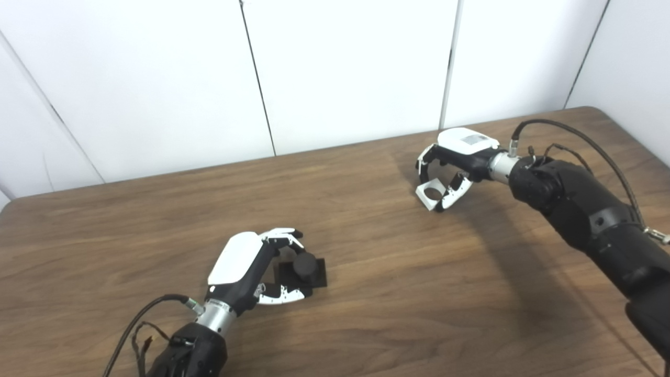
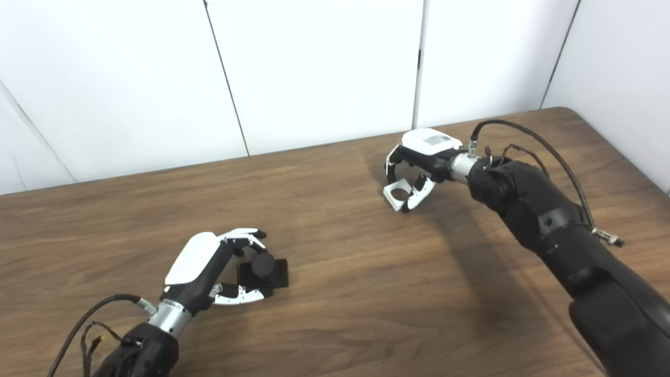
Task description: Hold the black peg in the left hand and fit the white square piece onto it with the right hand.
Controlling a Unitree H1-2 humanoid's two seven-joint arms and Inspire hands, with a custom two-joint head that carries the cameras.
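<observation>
fingers (image 1: 285,238) round black peg (image 1: 306,264) | wood table (image 1: 366,293) | white wall panels (image 1: 340,68)

Each robot hand, the left (image 1: 250,275) and the right (image 1: 454,157), has a smooth white shell over its back, a black palm, and slim white fingers with black inner pads and tips (small screw holes dot the white finger plates). A short silver metal cuff joins each hand to a bulky matte black forearm. Thin black cables loop out from each wrist, and the right hand's shell carries a pale grey rectangular label.
</observation>
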